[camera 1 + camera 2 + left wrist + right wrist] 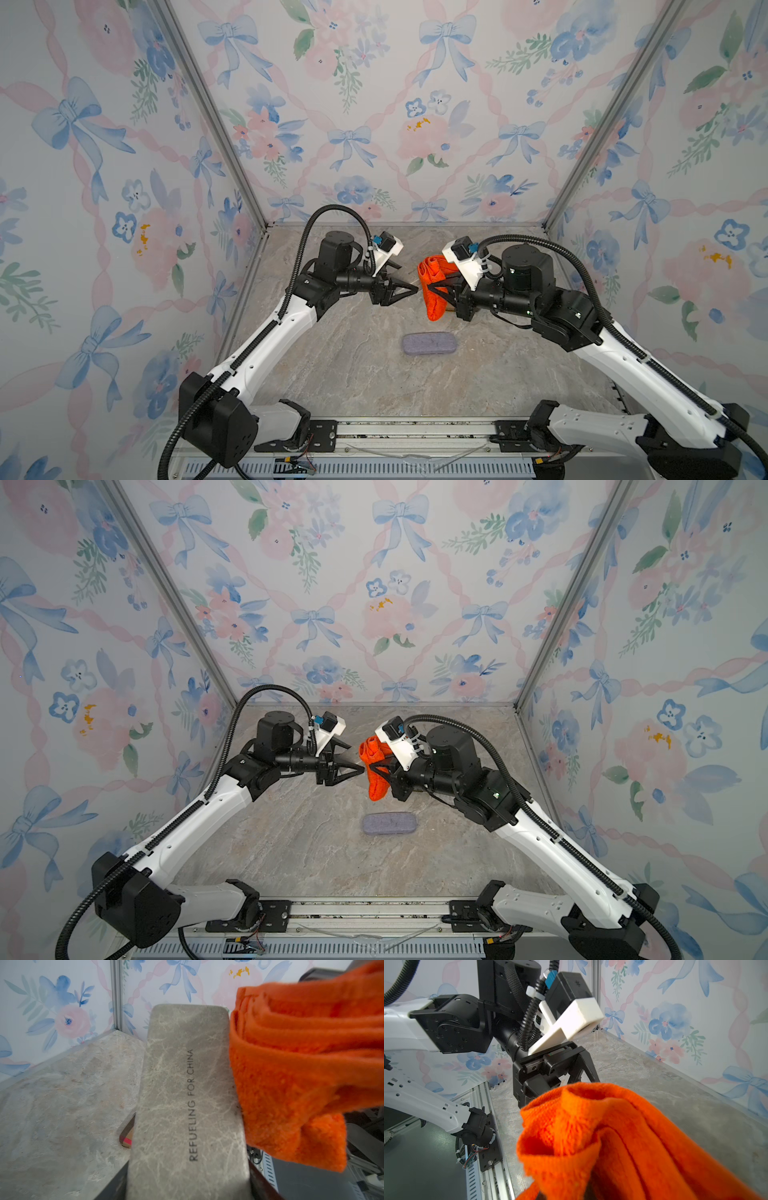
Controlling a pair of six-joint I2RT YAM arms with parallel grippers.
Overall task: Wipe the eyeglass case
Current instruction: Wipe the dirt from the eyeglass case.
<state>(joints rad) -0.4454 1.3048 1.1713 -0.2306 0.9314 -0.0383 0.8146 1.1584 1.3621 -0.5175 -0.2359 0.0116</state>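
While floral-walled, marble tabletop; left pincer around eyeglass case, right pincer around cloth.

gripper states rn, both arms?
Left gripper: closed on grey eyeglass case marked REFUELING FOR CHINA.
Right gripper: closed on orange cloth.

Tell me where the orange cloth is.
In both top views the orange cloth hangs from the right gripper above mid-table, close to the left gripper, beyond the grey pouch.
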